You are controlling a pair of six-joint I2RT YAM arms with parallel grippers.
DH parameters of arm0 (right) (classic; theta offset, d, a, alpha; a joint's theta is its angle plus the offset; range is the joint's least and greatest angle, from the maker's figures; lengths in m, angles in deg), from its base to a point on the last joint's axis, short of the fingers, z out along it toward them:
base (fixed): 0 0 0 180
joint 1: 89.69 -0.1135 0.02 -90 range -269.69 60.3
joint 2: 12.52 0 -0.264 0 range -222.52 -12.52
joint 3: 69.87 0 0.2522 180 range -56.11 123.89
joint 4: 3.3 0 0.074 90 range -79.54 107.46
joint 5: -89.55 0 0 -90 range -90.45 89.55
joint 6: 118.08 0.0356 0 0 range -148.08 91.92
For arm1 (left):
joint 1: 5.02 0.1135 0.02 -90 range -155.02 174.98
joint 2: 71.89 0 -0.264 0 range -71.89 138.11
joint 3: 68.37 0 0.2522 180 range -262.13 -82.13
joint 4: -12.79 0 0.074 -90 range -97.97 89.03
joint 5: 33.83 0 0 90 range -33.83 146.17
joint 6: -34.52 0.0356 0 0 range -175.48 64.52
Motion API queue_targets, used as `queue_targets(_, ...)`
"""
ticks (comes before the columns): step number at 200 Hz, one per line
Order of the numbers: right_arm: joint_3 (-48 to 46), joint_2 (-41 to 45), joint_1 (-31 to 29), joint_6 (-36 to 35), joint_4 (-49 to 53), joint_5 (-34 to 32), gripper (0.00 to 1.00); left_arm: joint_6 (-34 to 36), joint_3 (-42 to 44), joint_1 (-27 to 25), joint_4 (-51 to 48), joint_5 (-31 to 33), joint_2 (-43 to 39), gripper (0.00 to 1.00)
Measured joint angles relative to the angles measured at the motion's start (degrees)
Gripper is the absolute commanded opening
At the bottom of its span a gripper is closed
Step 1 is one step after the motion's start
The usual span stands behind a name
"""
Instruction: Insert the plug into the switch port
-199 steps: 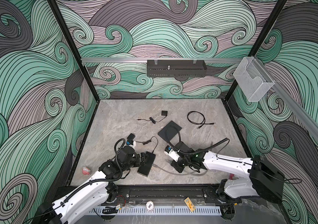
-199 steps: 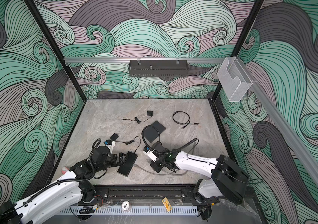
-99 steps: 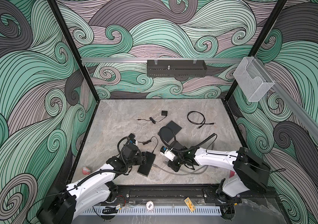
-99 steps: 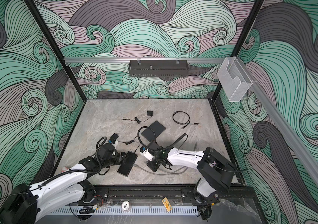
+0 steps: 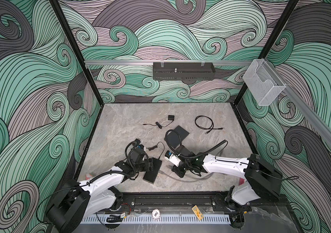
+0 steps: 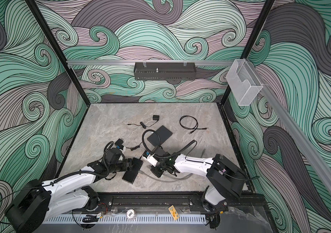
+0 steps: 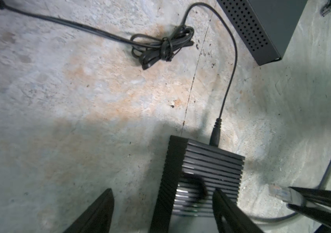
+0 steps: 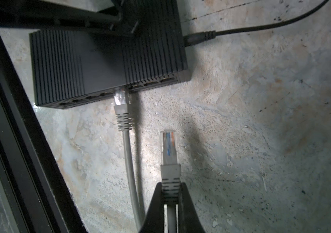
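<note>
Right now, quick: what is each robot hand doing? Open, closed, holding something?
Left hand: open, fingers spread at the black switch.
Right hand: closed on the grey plug.

The switch [image 8: 100, 60] is black with fine ridges. The plug [image 8: 168, 145] is clear, showing blue, orange and white wires, above a grey sleeve [image 8: 170, 173]. The table [image 5: 120, 125] is mottled grey stone with rusty patches. The walls [image 5: 29, 80] carry green, mauve and dark grey swirls.

2 top views overhead; wrist views share switch [image 7: 207, 161].
</note>
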Motion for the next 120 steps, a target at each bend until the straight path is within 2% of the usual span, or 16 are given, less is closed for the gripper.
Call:
queue_targets(31,-2.71,0.61,-0.72,-0.48,-5.09,-1.11,0.00,0.87,-0.33,0.83,2.27,-1.44,1.86,0.79)
queue_targets(77,-7.76,3.04,-0.72,-0.94,-11.76,-2.56,0.00,2.38,-2.58,2.01,5.07,-4.55,6.93,0.72)
queue_targets(120,-8.20,3.45,-0.72,-1.66,-14.58,-3.23,0.00,3.52,-2.95,3.08,5.88,-6.51,8.13,0.67)
